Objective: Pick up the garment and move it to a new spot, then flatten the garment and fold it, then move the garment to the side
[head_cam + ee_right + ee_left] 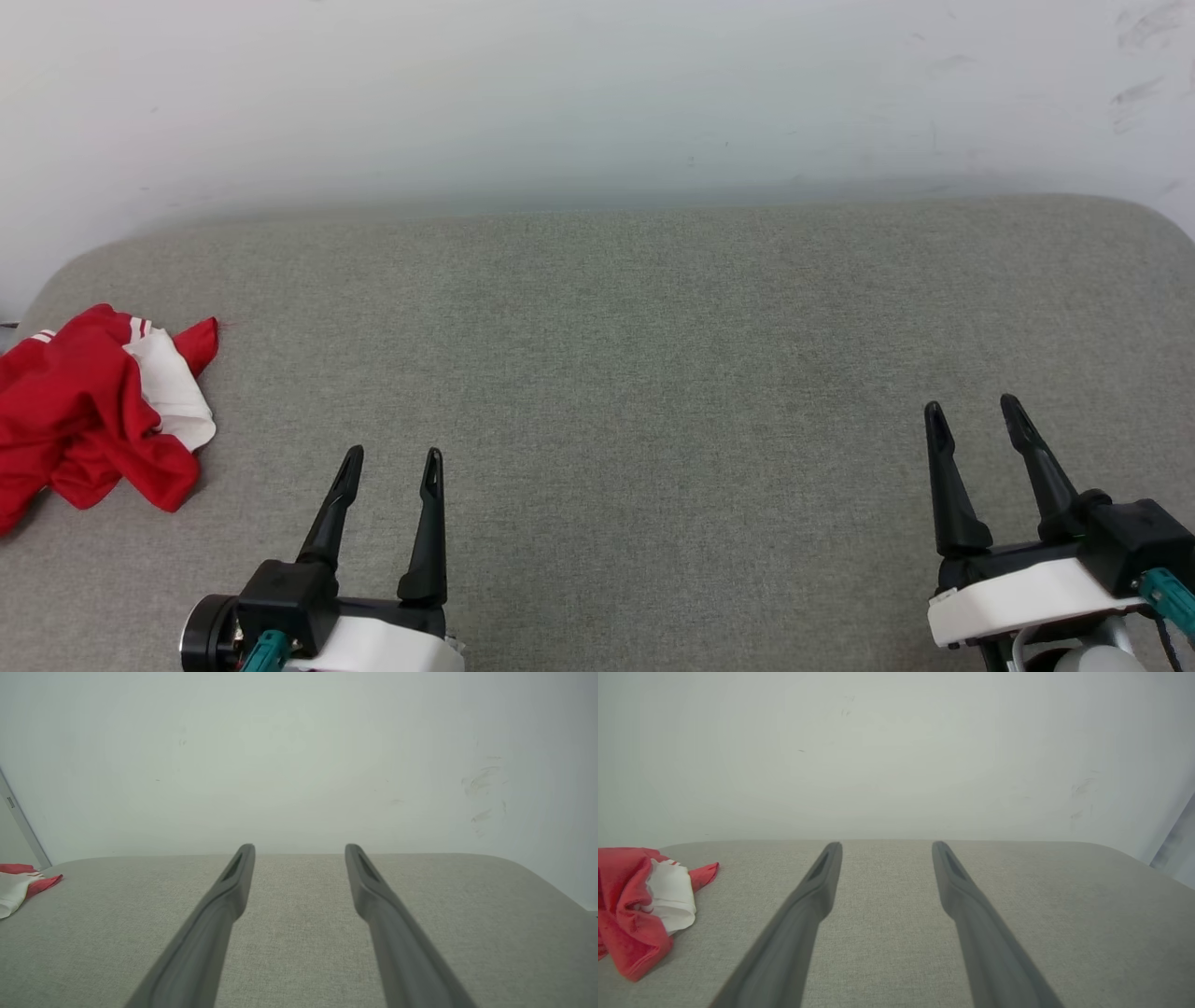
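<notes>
I see the garment [89, 411] crumpled in a heap at the left end of the grey padded surface [653, 355], near its rounded far corner and cut by the head view's left border. My left gripper [393, 455] sits to the right of the garment, apart from it, fingers spread and empty. My right gripper [973, 406] is well apart from the garment, toward the opposite end, also spread and holding nothing. Right of the garment, open fabric runs back to the white wall [597, 93]. The left wrist view gives the garment's white sleeve among red folds. The right wrist view catches its edge, with a pale strip rising on the wall behind it.
</notes>
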